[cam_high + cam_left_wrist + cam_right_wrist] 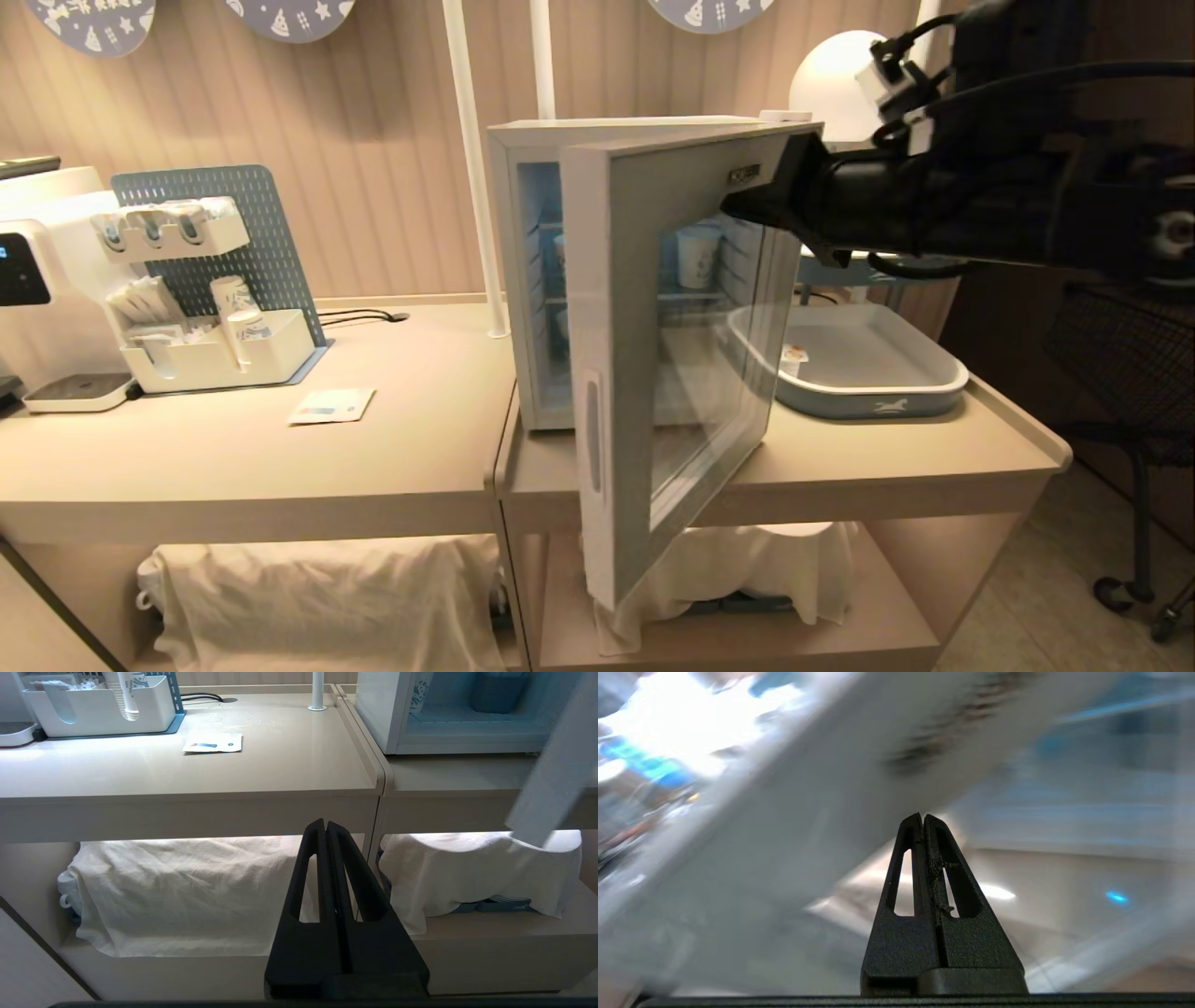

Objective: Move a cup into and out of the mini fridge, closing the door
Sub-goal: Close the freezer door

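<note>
Right pincer at the top of the half-open door — the closing push is what I read here.

I have the right pincer (747, 207) pressed together and empty, its tip at the top far corner of the door (653, 373), by the lettering. The door stands roughly halfway open from the mini fridge (532, 271), swung toward me. The cup (794, 355) sits in the grey tray (878, 397) on the surface to the right of the fridge, so I judge it is already out — though I cannot tell whether its trip inside has happened. Taller paper cups (698, 254) show on the fridge shelf. Shutting the door is left. My left pincer (325, 830) is parked low, fingers together, empty.
</note>
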Controlling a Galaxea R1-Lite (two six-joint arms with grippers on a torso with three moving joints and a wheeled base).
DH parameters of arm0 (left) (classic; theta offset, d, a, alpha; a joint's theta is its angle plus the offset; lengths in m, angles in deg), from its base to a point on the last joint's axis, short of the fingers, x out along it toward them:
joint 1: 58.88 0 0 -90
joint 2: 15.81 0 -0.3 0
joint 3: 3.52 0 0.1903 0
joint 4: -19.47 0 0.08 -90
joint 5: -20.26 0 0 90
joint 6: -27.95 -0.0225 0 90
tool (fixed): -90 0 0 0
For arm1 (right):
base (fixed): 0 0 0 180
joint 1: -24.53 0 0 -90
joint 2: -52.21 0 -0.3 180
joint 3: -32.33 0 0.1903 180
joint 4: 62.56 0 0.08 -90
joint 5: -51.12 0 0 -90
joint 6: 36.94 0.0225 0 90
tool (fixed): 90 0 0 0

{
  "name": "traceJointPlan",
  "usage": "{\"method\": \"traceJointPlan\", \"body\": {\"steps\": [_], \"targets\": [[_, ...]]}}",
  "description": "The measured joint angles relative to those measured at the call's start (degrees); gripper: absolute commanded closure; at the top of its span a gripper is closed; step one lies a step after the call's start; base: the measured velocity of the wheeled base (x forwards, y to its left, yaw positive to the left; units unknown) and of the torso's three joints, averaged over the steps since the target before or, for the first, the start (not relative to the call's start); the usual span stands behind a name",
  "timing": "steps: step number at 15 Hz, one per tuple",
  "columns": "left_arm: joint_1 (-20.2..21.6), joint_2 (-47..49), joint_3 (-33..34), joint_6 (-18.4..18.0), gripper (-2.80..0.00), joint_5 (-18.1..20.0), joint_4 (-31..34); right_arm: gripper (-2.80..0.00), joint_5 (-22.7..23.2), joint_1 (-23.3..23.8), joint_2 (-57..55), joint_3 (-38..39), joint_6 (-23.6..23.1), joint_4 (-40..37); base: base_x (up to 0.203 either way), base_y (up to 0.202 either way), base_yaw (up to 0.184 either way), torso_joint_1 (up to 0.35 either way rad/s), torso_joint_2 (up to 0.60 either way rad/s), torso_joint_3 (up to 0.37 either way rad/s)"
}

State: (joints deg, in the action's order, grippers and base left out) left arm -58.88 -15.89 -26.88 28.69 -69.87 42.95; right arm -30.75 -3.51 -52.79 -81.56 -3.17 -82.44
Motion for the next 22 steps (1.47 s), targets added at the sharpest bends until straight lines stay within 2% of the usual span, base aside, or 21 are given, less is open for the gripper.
{"method": "traceJointPlan", "body": {"steps": [3, 6, 10, 14, 22], "targets": [[0.00, 0.00, 0.00, 0.10, 0.00, -0.02, -0.01, 0.00, -12.05, -2.14, -9.50, -11.77, 0.65, -8.44, 0.000, 0.000, 0.000, 0.000, 0.00, 0.000], [0.00, 0.00, 0.00, 0.11, 0.00, -0.02, -0.01, 0.00, -18.28, -2.97, -17.67, -18.66, 0.81, -13.68, 0.000, 0.000, 0.000, 0.000, 0.00, 0.000], [0.00, 0.00, 0.00, 0.11, 0.00, -0.02, -0.01, 0.00, -18.81, -3.88, -23.10, -20.08, -3.31, -10.20, 0.000, 0.000, 0.000, 0.000, 0.00, 0.000], [0.00, 0.00, 0.00, 0.12, 0.00, -0.04, -0.01, 0.00, -19.11, -3.73, -25.92, -20.42, -12.58, -1.94, 0.000, 0.000, 0.000, 0.000, 0.00, 0.000], [0.00, 0.00, 0.00, 0.18, 0.00, 0.00, -0.01, 0.00, -21.02, -1.71, -29.20, -20.34, -16.35, 1.83, 0.000, 0.000, 0.000, 0.000, 0.00, 0.000]]}}
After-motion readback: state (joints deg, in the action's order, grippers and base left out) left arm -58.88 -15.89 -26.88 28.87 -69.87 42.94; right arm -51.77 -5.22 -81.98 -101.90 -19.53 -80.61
